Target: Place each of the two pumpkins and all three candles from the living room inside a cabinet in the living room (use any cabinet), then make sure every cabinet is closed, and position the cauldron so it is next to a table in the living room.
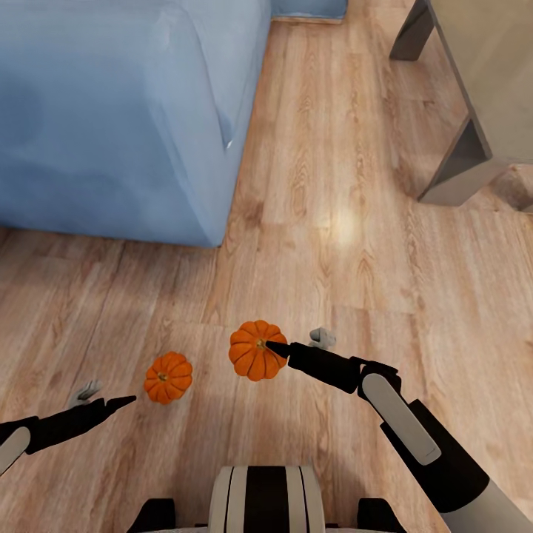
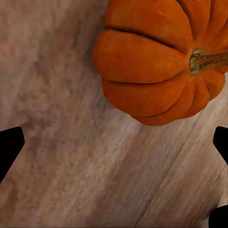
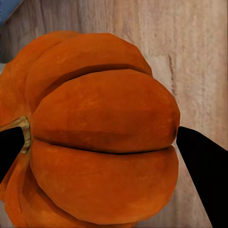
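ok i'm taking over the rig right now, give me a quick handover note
Right gripper: jaws either side of the larger-looking pumpkin, which bulges between them in the right wrist view; appears shut on it.
Left gripper: open, low over the wood floor, the second pumpkin just ahead, not between the jaws.
Two small grey objects, probably candles, lie on the floor near the pumpkins.
Done: nothing stowed yet.
Left: both pumpkins, the candles, closing cabinets, the cauldron.

Wood-plank floor (image 1: 333,244) — blue sofa (image 1: 111,111), grey table (image 1: 474,89).
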